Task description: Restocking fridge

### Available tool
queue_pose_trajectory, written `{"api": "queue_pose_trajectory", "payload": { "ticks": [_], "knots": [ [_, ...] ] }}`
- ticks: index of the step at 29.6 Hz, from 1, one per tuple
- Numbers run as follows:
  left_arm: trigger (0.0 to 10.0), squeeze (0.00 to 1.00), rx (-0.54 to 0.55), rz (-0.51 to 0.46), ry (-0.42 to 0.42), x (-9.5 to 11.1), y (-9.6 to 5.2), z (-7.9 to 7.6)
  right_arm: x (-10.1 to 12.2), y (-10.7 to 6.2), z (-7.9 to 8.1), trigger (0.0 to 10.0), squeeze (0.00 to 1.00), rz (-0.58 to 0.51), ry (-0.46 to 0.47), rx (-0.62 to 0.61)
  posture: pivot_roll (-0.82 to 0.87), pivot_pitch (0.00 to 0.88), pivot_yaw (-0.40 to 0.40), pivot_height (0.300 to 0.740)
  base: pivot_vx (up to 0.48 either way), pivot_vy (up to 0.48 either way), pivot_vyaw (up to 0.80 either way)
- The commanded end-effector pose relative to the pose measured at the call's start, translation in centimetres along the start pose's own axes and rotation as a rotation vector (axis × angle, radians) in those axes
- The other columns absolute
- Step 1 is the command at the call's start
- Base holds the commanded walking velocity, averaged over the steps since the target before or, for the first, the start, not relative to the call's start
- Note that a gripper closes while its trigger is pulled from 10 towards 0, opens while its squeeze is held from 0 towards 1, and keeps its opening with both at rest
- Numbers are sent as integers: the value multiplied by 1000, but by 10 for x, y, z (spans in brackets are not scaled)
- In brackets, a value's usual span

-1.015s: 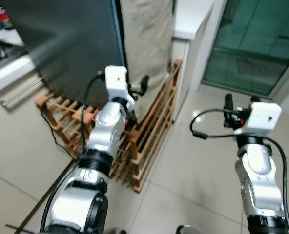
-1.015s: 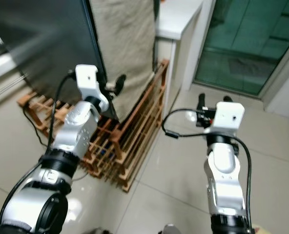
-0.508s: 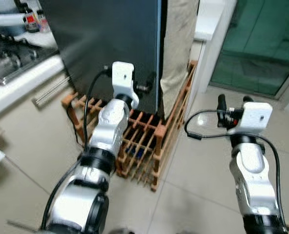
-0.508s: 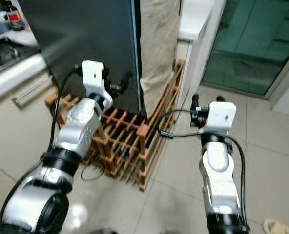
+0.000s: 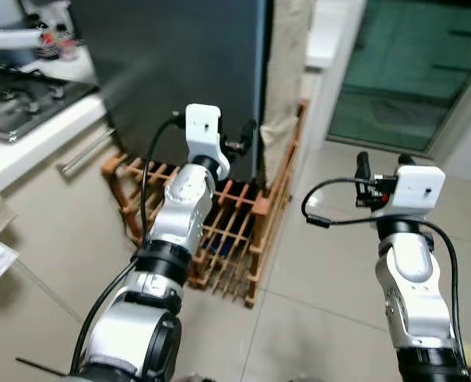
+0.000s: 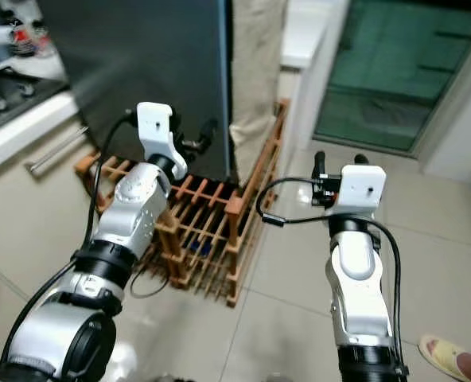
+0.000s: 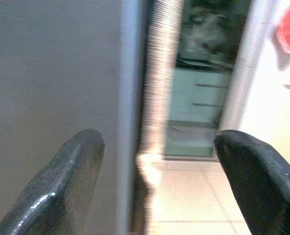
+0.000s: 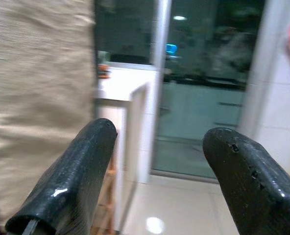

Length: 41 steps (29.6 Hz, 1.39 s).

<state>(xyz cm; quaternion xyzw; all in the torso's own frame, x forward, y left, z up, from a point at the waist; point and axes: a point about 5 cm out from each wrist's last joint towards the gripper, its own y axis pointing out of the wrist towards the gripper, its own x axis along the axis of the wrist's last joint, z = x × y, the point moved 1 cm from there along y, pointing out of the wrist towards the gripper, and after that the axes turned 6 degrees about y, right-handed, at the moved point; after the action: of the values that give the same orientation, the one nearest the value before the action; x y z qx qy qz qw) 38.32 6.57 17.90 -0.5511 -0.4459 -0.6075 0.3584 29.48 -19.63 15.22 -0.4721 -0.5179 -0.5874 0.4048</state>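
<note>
Left end effector [image 7: 155,171] open, empty, at fridge [image 5: 180,72] door edge, frame centre.
Right end effector [image 8: 157,176] open, empty, lower right over floor. Approach step only; next: hook door edge above wooden rack [image 5: 227,227] and pull open.

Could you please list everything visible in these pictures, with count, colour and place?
Fridge: one, dark grey, ahead on the robot's left.
Wooden rack: one, orange-brown, on the floor at the fridge's foot.
Cloth: one, beige, hanging right of the fridge.
Counter: one, white, far left, carrying a black hob.
Glass door: one, green-tinted, ahead on the right.
Floor: pale tiles.
Foot in a sandal: one, a person's, bottom right corner.
Left pincer: black, open, close to the fridge's edge.
Right pincer: black, open, raised over the floor, facing the glass door.
</note>
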Motion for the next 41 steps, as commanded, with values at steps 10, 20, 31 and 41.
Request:
{"api": "queue_pose_trajectory", "payload": {
  "ticks": [10, 20, 31, 41],
  "knots": [
    [10000, 0, -3, -26, 9, 7, 3, -11, 6, 2, -2, 10000, 0, -27, -3, -5, -207, 0, 57, 740, 0, 0, -155],
    [10000, 0, 32, -94, -57, 17, 0, -8, 8, 3, -1, 10000, 0, -38, -5, 3, -207, 0, 52, 740, 297, 0, 0],
    [10000, 0, 212, -117, -107, 24, -5, 15, 13, 4, -2, 10000, 0, -61, -23, 11, -210, 0, 48, 740, 119, 0, 0],
    [10000, 0, 166, -207, -60, 42, -11, 10, 13, 4, -1, 10000, 0, -63, -25, 15, -205, 0, 48, 740, 0, 0, 0]
  ]
}}
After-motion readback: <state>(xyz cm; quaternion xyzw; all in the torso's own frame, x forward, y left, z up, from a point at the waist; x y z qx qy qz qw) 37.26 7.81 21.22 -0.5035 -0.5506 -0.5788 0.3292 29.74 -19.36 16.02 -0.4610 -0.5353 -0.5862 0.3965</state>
